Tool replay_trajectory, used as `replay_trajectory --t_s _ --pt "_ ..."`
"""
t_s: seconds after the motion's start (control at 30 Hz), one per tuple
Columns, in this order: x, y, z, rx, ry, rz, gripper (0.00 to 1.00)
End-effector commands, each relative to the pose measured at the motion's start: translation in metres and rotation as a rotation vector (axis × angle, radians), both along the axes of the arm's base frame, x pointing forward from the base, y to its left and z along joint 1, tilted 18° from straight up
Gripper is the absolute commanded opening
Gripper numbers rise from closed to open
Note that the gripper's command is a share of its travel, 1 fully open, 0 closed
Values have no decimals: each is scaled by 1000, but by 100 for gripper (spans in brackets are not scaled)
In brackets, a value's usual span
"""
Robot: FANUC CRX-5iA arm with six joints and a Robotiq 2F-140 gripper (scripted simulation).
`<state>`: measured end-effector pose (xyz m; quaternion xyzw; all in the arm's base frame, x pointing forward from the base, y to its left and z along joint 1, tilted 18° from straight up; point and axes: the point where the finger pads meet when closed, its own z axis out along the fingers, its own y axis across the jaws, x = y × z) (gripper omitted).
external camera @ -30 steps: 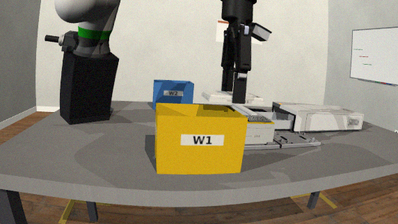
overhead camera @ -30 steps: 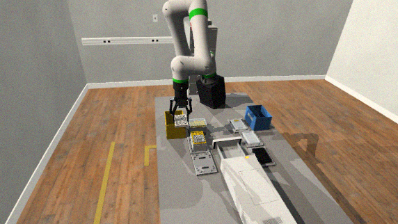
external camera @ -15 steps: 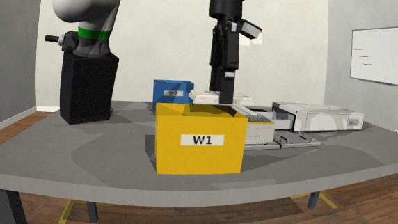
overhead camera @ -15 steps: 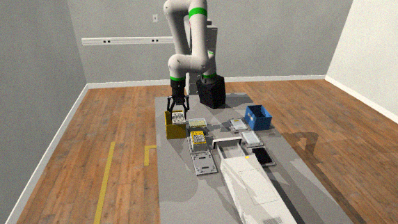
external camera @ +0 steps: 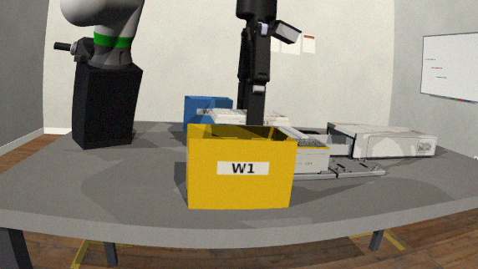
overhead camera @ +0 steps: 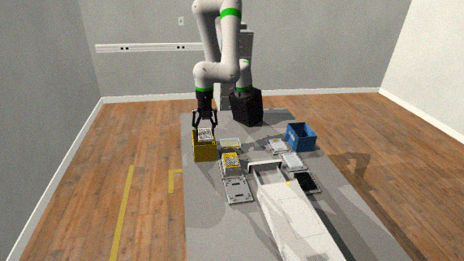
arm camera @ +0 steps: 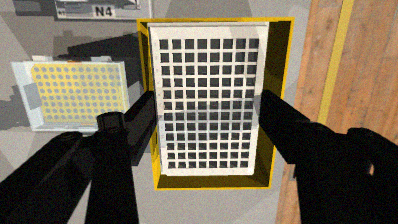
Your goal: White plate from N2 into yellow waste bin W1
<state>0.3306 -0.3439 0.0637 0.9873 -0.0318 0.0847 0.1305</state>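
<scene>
Holding the white plate (arm camera: 209, 97) clamped in my gripper (arm camera: 207, 105) over yellow bin W1 (external camera: 238, 171); releasing off-centre could catch its rim and tip it
</scene>
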Motion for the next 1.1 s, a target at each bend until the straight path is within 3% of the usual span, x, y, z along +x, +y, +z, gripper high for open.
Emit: replay_trajectory --t_s 0.0,0.2,1.07 --pt "-5 -2 0 -1 -1 0 10" --pt "-18 -7 -1 -1 -1 0 10" --pt "-17 -9 -10 -1 -1 0 10"
